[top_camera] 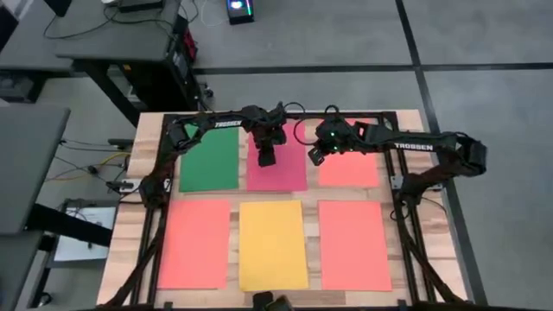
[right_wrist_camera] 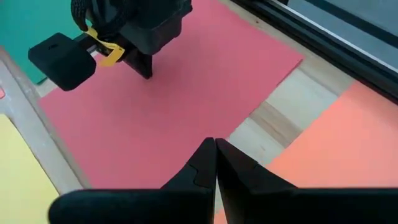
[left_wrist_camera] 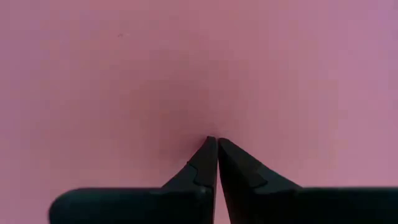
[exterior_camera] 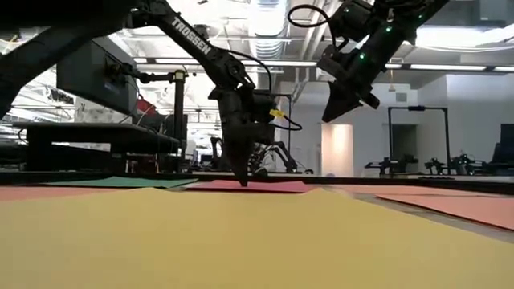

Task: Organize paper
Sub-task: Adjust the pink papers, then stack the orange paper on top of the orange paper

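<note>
Six sheets of paper lie flat on the wooden table in two rows. The far row is green (top_camera: 207,160), pink-red (top_camera: 289,177) and orange (top_camera: 354,168). The near row is a salmon sheet (top_camera: 194,242), a yellow one (top_camera: 272,244) and another salmon one (top_camera: 354,244). My left gripper (top_camera: 267,159) is shut, its tips down on the pink-red sheet (left_wrist_camera: 186,62). My right gripper (top_camera: 316,155) is shut and hangs in the air (exterior_camera: 341,112) over the gap between the pink-red sheet (right_wrist_camera: 174,112) and the orange sheet (right_wrist_camera: 336,149), touching nothing. My left gripper presses its shut fingertips (exterior_camera: 243,180) down on the pink-red sheet's top face (left_wrist_camera: 214,127), a little left of the sheet's middle. The fingers come from above, pointing down. The sheet lies flat on the table.
Black frame rails (top_camera: 406,207) run along the table's left and right sides and across its far edge. Strips of bare wood (right_wrist_camera: 273,118) show between the sheets. Desks (top_camera: 104,43) stand on the floor beyond the far left corner.
</note>
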Robot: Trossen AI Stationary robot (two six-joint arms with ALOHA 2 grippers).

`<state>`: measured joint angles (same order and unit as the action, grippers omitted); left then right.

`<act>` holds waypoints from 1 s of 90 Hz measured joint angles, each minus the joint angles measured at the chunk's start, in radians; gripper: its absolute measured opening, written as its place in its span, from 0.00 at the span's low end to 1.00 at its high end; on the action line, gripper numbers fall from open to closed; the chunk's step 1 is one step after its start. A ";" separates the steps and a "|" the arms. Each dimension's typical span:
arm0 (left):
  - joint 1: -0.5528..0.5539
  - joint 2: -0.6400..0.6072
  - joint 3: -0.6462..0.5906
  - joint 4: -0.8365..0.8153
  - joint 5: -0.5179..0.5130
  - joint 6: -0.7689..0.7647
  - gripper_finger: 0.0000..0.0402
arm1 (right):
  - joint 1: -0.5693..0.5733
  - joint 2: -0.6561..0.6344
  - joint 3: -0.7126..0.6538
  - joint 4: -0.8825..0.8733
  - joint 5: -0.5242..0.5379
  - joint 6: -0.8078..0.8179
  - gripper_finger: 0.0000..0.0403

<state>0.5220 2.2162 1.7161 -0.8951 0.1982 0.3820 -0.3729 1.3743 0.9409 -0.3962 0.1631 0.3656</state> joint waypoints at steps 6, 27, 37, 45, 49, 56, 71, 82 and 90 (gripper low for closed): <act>0.000 -0.011 0.000 0.002 -0.003 -0.002 0.00 | 0.000 0.000 0.000 0.000 0.000 0.000 0.00; -0.006 -0.024 0.000 0.002 -0.002 -0.004 0.00 | 0.000 0.000 0.000 -0.011 0.000 -0.021 0.00; -0.022 -0.026 0.000 0.003 -0.001 -0.005 0.00 | 0.000 0.000 0.000 -0.042 0.000 -0.060 0.00; -0.046 -0.042 0.000 -0.002 0.001 -0.003 0.00 | 0.015 0.000 0.000 -0.102 -0.001 -0.084 0.01; -0.059 -0.061 0.000 -0.003 0.003 0.000 0.00 | 0.031 0.000 0.000 -0.138 -0.002 -0.082 0.03; -0.081 -0.089 0.002 -0.003 0.006 0.007 0.00 | 0.078 0.000 0.000 -0.211 -0.018 -0.056 0.06; -0.126 -0.152 -0.017 0.070 0.005 0.002 0.00 | 0.211 0.007 -0.003 -0.350 -0.012 -0.034 0.13; -0.166 -0.228 -0.110 0.192 0.006 0.001 0.00 | 0.301 0.006 -0.055 -0.392 0.015 -0.033 0.18; -0.190 -0.285 -0.212 0.280 0.008 -0.028 0.00 | 0.354 0.006 -0.103 -0.427 0.016 -0.002 0.23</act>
<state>0.3323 1.9309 1.5042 -0.6148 0.2059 0.3537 -0.0192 1.3808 0.8384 -0.8235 0.1790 0.3636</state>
